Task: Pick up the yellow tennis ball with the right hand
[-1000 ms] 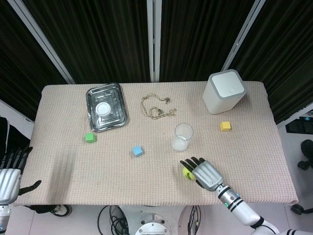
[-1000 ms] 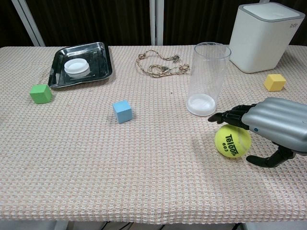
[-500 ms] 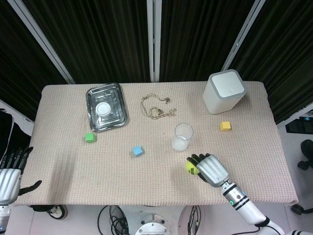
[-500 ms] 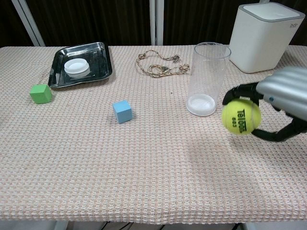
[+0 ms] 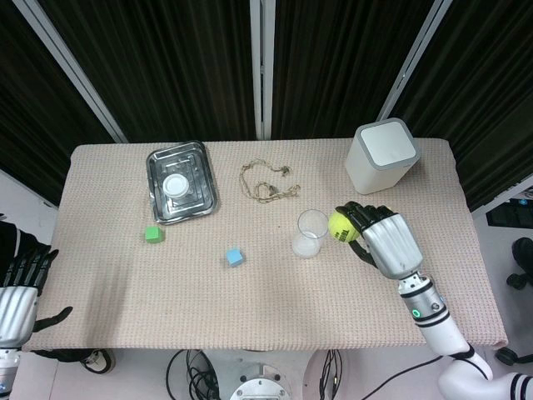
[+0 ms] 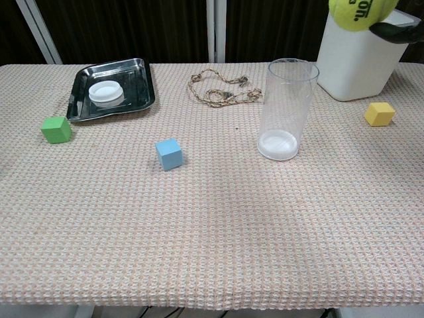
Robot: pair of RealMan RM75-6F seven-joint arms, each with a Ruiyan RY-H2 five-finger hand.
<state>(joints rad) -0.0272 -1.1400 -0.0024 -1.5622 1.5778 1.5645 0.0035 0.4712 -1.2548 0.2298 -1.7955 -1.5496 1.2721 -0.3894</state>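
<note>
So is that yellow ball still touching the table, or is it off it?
Apart. In the chest view the tennis ball sits high at the frame's top, gripped by the right hand, well clear of the table.

Partial upright black lettering on the tennis ball [image 6: 361, 12], partly readable.

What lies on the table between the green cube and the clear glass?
The blue cube sits between the green cube and the clear glass, clearest in the chest view.
</note>
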